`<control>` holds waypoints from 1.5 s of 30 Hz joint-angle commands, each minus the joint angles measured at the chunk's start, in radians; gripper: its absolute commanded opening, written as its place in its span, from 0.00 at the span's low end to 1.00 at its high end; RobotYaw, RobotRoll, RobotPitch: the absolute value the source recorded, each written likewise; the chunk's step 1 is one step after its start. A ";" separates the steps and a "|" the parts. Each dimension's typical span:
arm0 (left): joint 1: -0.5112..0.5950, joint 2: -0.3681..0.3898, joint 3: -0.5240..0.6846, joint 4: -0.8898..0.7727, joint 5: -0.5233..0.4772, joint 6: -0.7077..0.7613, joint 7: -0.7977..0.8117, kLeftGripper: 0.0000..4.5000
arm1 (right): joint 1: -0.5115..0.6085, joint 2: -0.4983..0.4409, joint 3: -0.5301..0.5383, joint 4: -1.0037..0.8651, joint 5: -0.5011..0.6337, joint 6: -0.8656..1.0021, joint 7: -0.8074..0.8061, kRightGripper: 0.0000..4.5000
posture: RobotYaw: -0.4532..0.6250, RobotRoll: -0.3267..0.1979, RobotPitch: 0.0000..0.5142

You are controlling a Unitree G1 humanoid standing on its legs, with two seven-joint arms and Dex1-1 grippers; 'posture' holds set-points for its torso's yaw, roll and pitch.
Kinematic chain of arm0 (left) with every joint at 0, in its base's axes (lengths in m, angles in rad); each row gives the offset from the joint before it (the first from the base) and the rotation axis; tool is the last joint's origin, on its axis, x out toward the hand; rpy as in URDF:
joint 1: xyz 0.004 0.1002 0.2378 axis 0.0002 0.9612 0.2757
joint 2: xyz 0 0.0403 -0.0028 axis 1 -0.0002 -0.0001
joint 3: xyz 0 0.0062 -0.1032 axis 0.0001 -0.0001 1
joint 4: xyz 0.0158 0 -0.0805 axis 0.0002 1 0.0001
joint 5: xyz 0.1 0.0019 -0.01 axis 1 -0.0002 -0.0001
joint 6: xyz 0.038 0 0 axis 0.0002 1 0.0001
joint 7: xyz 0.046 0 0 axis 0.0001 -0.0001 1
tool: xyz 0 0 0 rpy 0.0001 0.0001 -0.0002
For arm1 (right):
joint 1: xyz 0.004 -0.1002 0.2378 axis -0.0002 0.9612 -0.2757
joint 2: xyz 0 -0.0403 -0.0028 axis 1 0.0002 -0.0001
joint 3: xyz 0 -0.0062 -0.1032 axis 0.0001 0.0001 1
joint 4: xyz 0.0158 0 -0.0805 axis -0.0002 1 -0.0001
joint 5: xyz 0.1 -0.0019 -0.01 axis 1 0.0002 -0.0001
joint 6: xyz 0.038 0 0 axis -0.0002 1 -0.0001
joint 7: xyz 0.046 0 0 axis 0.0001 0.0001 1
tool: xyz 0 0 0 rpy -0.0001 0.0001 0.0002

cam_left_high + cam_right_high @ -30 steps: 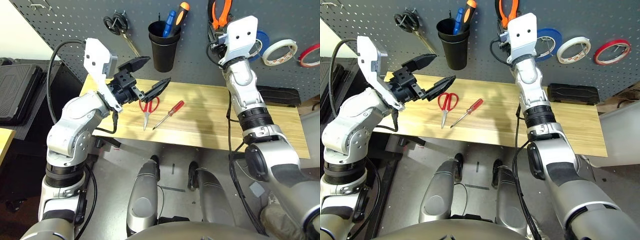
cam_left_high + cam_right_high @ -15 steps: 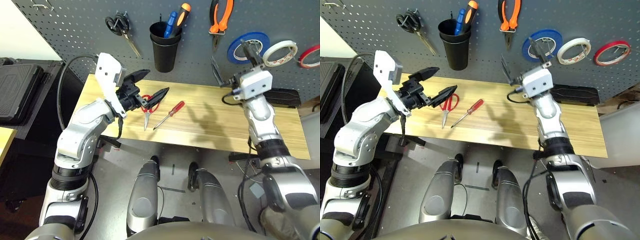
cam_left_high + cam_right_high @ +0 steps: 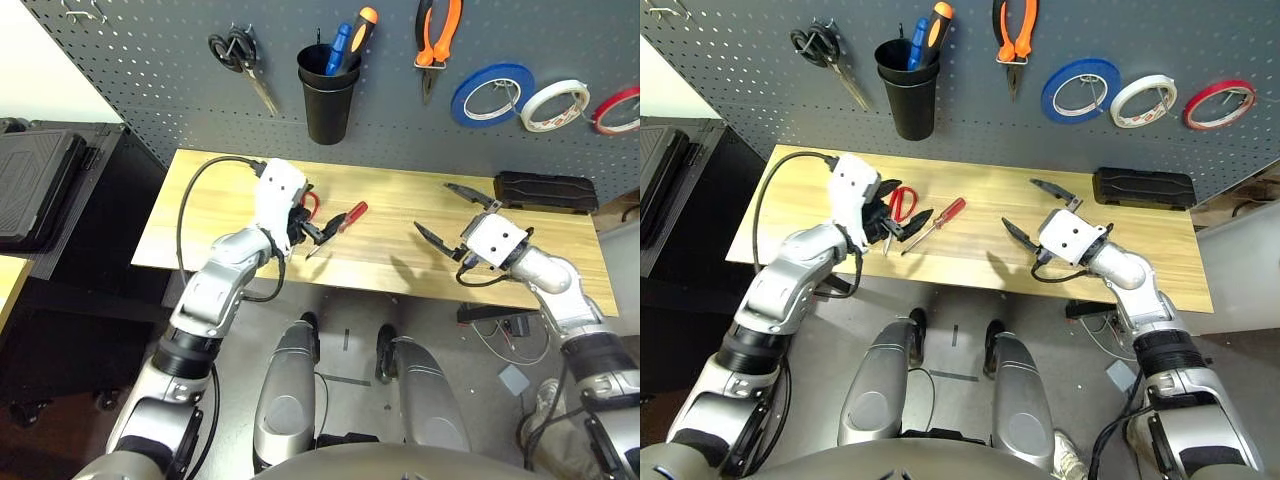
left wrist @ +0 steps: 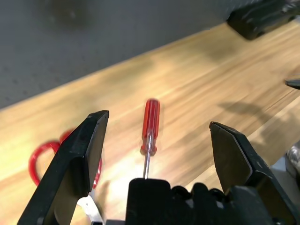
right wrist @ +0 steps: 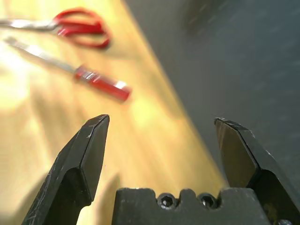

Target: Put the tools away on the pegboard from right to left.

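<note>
one red screwdriver (image 3: 339, 226) and one pair of red scissors (image 3: 896, 211) lie on the table (image 3: 400, 250) below the pegboard (image 3: 150, 60). left gripper (image 4: 157, 145) spread wide above the table, short of the screwdriver, empty; right gripper (image 3: 1038, 208) agape, apart. three tape rolls, one pliers (image 3: 437, 35) hang above.

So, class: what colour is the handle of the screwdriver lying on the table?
Red; the screwdriver shows best in the left wrist view.

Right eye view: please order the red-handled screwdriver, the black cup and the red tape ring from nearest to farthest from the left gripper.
1. Red-handled screwdriver: on the table, just beside the left gripper.
2. Black cup: on the pegboard, above the gripper.
3. Red tape ring: far right of the pegboard.
</note>
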 commanded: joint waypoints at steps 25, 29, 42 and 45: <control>-0.417 -0.319 0.075 1.213 0.146 -0.407 0.099 1.00 | 0.073 -0.064 0.042 -0.206 -0.089 0.263 0.082 1.00 | 0.58 0.62 0.52; -0.433 -0.335 0.102 1.256 0.149 -0.420 0.116 1.00 | 0.090 -0.081 0.031 -0.242 -0.081 0.280 0.090 1.00 | 0.56 0.62 0.51; -0.430 -0.342 0.158 1.308 0.178 -0.425 0.151 0.55 | 0.118 -0.112 0.004 -0.332 -0.060 0.330 0.088 1.00 | 0.52 0.62 0.48; -0.426 -0.341 0.159 1.313 0.189 -0.421 0.153 0.29 | 0.110 -0.108 -0.001 -0.337 -0.058 0.332 0.087 1.00 | 0.52 0.62 0.48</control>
